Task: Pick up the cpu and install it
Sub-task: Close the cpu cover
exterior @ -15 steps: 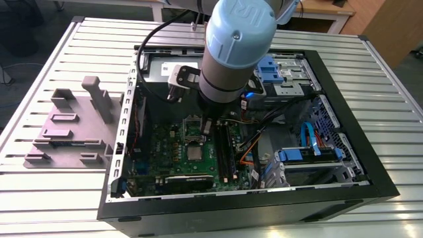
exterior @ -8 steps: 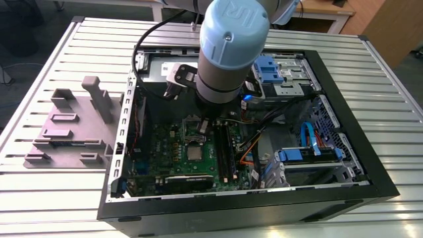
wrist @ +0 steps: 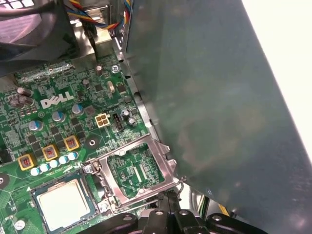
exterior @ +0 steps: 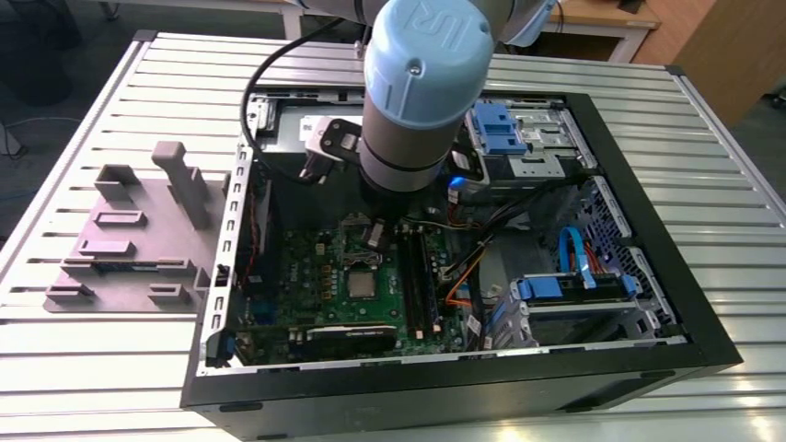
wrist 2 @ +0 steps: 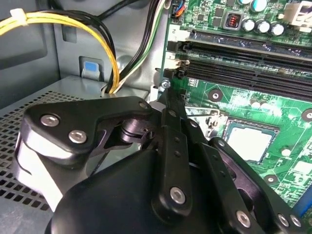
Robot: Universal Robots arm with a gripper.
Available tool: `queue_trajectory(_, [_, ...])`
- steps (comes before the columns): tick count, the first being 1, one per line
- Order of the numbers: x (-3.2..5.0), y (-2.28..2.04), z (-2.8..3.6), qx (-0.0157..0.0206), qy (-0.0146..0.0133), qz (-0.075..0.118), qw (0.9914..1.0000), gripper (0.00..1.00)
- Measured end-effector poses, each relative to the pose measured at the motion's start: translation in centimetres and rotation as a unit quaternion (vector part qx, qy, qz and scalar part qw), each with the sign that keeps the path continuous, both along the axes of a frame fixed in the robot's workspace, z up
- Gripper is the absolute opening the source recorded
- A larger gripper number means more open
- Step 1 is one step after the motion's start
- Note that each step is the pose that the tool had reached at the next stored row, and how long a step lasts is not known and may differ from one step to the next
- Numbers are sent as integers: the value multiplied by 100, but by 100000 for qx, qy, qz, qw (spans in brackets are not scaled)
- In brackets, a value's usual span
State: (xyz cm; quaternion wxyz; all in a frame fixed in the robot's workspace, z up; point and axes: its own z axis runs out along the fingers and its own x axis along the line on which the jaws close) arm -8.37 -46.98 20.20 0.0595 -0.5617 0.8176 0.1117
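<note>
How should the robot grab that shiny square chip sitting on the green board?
Probably by its thin rim, pinching two opposite edges and coming straight down from above. The cpu lies flat in its socket, so only its silver top faces up and there is nothing to hold from the side. The metal bracket is swung open beside it, so the top looks free to reach.

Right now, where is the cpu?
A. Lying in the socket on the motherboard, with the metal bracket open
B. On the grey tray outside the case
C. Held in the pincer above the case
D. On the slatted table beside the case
A: in the first wrist view the cpu lies flat in the socket, and the metal bracket stands swung open beside it.
</note>
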Motion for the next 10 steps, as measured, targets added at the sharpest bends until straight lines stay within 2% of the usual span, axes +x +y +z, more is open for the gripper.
queue_trajectory(5, [11, 0, 0, -185, -3, -1682, 99986, 11])
queue_trajectory(10, [19, 1, -5, -256, -2, -3685, 99932, 11])
